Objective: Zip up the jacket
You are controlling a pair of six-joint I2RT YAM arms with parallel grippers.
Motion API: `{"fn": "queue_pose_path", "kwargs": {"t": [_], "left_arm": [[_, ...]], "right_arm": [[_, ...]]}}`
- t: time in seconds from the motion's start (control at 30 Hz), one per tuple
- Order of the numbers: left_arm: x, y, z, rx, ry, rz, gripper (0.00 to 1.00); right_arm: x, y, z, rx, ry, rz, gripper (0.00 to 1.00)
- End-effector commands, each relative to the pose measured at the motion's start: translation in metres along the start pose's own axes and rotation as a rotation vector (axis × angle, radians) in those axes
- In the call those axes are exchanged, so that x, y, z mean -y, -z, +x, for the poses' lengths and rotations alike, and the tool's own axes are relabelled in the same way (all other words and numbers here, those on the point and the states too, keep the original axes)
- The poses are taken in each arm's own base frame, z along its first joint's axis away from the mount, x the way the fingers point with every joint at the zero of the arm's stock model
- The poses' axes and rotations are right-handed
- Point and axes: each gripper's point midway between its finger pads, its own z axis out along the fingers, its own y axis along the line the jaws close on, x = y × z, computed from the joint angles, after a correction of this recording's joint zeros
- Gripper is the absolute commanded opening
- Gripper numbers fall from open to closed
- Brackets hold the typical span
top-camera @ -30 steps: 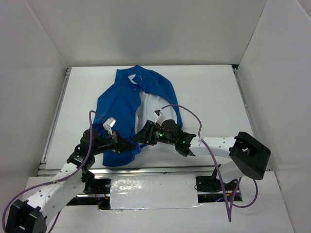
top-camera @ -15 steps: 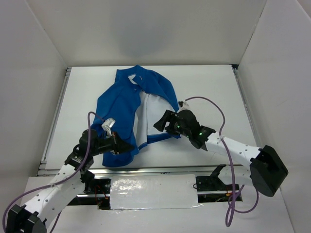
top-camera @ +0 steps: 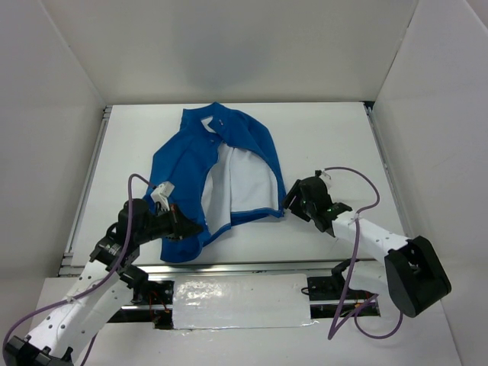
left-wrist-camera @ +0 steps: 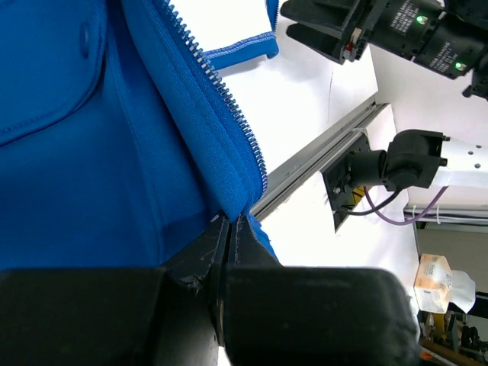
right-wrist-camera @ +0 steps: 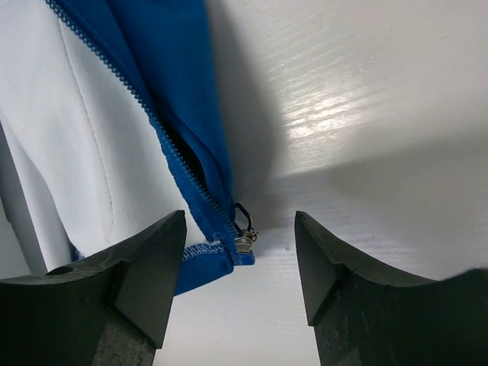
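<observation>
The royal-blue jacket (top-camera: 187,168) lies open on the white table, its white lining (top-camera: 240,183) showing. My left gripper (top-camera: 200,226) is shut on the jacket's lower front edge beside the zipper teeth (left-wrist-camera: 229,114), near the front table edge. My right gripper (top-camera: 288,200) is open just right of the other front panel's bottom corner. In the right wrist view the metal zipper slider (right-wrist-camera: 245,240) with its dark pull loop sits at that corner (right-wrist-camera: 206,259), between my open fingers (right-wrist-camera: 152,267), touching neither.
White walls enclose the table on three sides. A metal rail (top-camera: 229,268) runs along the front table edge and another (top-camera: 88,179) along the left. Purple cables loop from both arms. Bare table surface (top-camera: 335,145) lies right of the jacket.
My right gripper has moved right, off the jacket, and the right panel now lies spread with more lining showing. My left gripper has drawn slightly left with the hem.
</observation>
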Motion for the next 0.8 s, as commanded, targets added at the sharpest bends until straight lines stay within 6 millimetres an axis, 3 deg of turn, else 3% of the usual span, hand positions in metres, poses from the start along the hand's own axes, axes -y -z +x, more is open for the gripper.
{"fn": "queue_pose_path", "kwargs": {"t": [0.0,0.33,0.77], "left_arm": [[0.011,0.006,-0.008,0.014,-0.037,0.016,0.00],[0.011,0.005,-0.007,0.005,-0.034,0.019,0.00],[0.011,0.006,-0.008,0.003,-0.035,0.011,0.00]], "right_arm": [[-0.014,-0.006,-0.001,-0.014,0.025,-0.077,0.65],[-0.027,-0.009,0.010,-0.049,0.053,-0.171,0.51],[-0.060,0.008,0.008,-0.079,0.118,-0.338,0.29]]}}
